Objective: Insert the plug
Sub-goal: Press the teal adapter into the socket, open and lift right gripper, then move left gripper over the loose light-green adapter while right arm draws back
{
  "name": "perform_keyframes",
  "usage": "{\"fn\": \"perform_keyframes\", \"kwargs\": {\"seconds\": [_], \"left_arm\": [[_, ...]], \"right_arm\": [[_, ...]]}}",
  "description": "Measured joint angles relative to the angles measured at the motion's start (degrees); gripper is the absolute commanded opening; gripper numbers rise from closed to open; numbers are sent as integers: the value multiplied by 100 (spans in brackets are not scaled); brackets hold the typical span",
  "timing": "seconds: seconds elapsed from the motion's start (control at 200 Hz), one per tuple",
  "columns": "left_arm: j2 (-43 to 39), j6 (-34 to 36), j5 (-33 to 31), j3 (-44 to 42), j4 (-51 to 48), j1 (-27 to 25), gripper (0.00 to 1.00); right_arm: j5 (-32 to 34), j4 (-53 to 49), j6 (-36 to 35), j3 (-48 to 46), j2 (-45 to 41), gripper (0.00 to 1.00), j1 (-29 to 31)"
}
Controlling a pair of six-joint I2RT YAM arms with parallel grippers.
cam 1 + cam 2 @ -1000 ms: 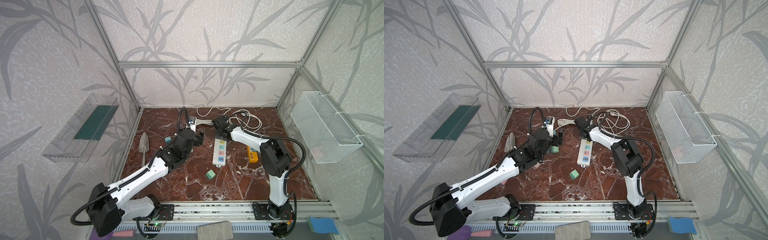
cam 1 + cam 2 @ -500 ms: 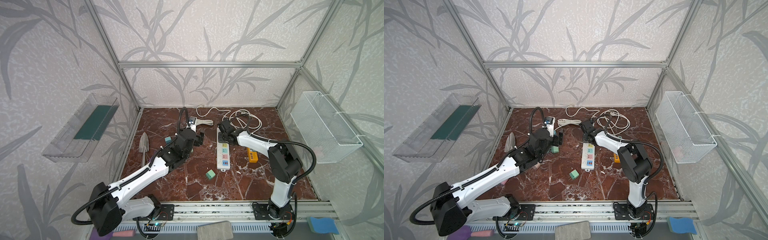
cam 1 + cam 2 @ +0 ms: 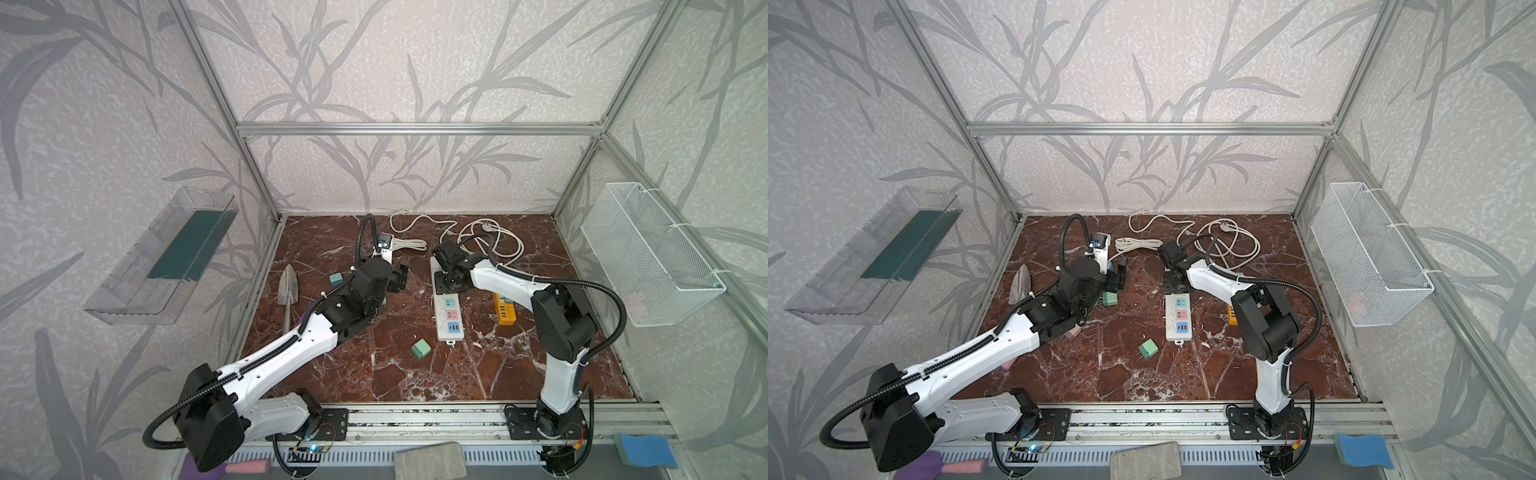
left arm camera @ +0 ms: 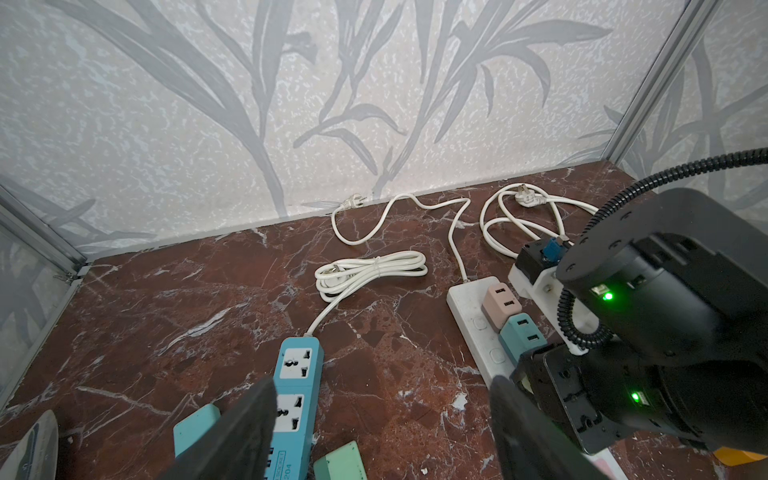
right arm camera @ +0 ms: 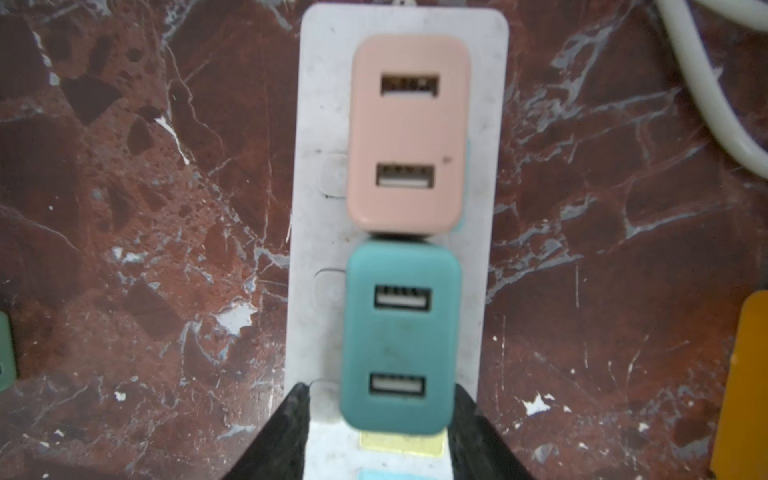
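A white power strip [image 5: 316,124] lies on the marble floor, also seen in both top views [image 3: 448,316] [image 3: 1178,320]. A pink plug [image 5: 409,133] and a teal plug [image 5: 401,336] sit in its far sockets, side by side. My right gripper [image 5: 380,399] hangs over the teal plug and is open. Its fingers flank the plug's near end, with a strip of white showing beside one finger. In both top views the right gripper [image 3: 451,282] [image 3: 1173,280] covers the strip's far end. My left gripper [image 4: 382,386] [image 3: 399,276] is open and empty above the floor, left of the strip.
A blue power strip [image 4: 297,374] and loose green plugs [image 3: 420,348] [image 3: 1109,298] lie near the left gripper. An orange strip [image 3: 504,309] is right of the white one. White cables [image 3: 490,241] coil at the back, and a trowel [image 3: 288,286] lies at the left edge.
The right gripper has moved toward the front, over the white strip's far end, and the strip has shifted slightly to the right. The left arm has not moved.
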Motion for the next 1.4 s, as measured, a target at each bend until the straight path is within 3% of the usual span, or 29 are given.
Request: {"fn": "perform_keyframes", "kwargs": {"seconds": [0.295, 0.61, 0.83, 1.4], "left_arm": [[0, -2, 4, -4, 0, 7, 80], [33, -2, 11, -4, 4, 7, 80], [140, 11, 9, -4, 4, 7, 80], [468, 111, 107, 15, -68, 4, 78]], "right_arm": [[2, -109, -72, 238, -468, 55, -118], [-118, -120, -275, 750, -127, 54, -595], [-310, -15, -260, 667, 129, 53, -634], [-544, 52, -361, 273, -651, 55, -638]]}}
